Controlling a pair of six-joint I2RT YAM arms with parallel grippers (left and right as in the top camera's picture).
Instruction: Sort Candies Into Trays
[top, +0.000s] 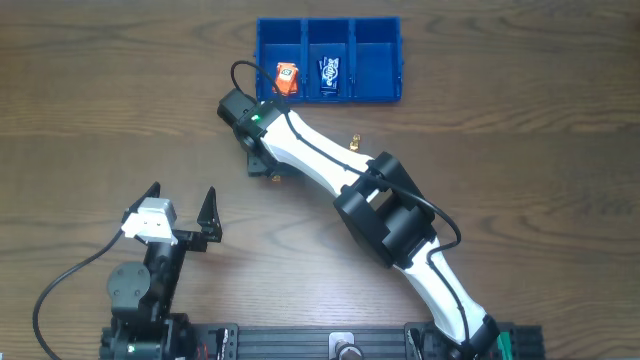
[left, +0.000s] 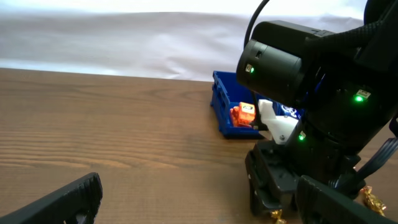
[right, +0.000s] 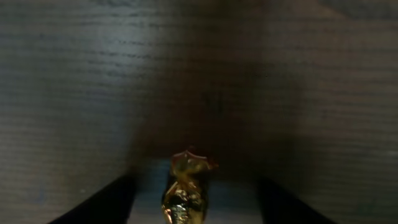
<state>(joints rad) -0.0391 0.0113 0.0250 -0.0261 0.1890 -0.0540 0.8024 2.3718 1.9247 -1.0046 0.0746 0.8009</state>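
Right wrist view has right end effector (right: 194, 182) open with gold candy (right: 186, 193) lying between its fingers (right: 106, 202) on tabletop (right: 93, 74), blue tray (top: 378, 65) near ahead, left end effector (top: 182, 200) open, well apart.

The wooden table (top: 100, 120) carries a blue tray (top: 378, 65) at the far middle. A gold candy (top: 355, 139) lies just nearer.

Gold crinkled-foil candy (right: 186, 190); blue plastic tray (top: 378, 60); orange wrapped candy (top: 287, 78); blue-and-white printed candy (top: 331, 72); brown wood-grain table (top: 520, 200); my right arm (top: 305, 155) white, black.
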